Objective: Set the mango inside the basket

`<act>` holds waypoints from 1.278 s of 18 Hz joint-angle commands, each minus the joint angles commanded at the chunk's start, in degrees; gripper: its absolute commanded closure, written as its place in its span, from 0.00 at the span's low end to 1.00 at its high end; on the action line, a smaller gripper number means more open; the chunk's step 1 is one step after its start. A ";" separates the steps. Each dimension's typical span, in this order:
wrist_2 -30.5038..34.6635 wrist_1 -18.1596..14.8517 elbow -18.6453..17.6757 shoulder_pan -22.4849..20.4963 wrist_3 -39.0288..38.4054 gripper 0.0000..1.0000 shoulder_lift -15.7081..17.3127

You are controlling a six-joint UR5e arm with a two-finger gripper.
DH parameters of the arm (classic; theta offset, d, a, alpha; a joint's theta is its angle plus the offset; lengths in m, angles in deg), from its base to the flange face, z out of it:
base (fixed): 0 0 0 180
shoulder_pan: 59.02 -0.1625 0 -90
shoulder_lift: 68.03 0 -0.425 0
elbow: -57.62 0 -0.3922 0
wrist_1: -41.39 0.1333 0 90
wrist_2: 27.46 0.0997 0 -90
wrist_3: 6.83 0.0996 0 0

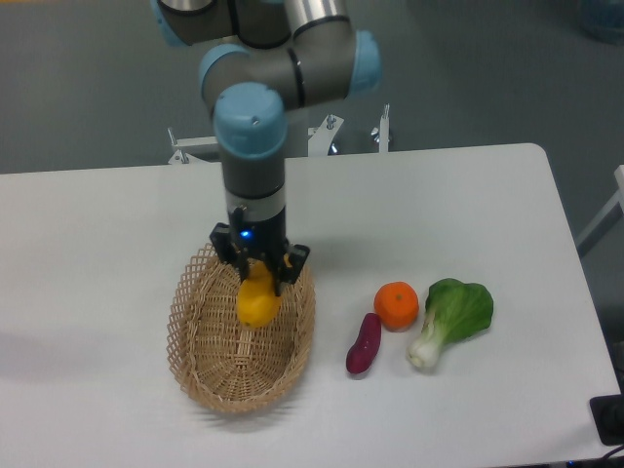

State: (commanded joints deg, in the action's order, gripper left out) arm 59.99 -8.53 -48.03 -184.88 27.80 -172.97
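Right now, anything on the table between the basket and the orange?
Yes: in the fixed camera view, the purple sweet potato lies in the gap between the basket and the orange, down toward the front. The rest is bare tabletop.

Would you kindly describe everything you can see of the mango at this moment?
The mango is a smooth, oblong yellow fruit, more orange at its upper end. It hangs lengthwise, that end pinched between the dark fingers of the gripper, the lower end free. It sits over the inside of the woven wicker basket, toward its far end. Whether its underside touches the basket floor cannot be told from this view.
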 joint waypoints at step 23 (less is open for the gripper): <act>4.75 -5.00 9.57 -14.39 13.06 0.00 0.96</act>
State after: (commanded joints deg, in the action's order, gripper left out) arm 64.74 -13.53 -38.45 -199.27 40.86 -172.01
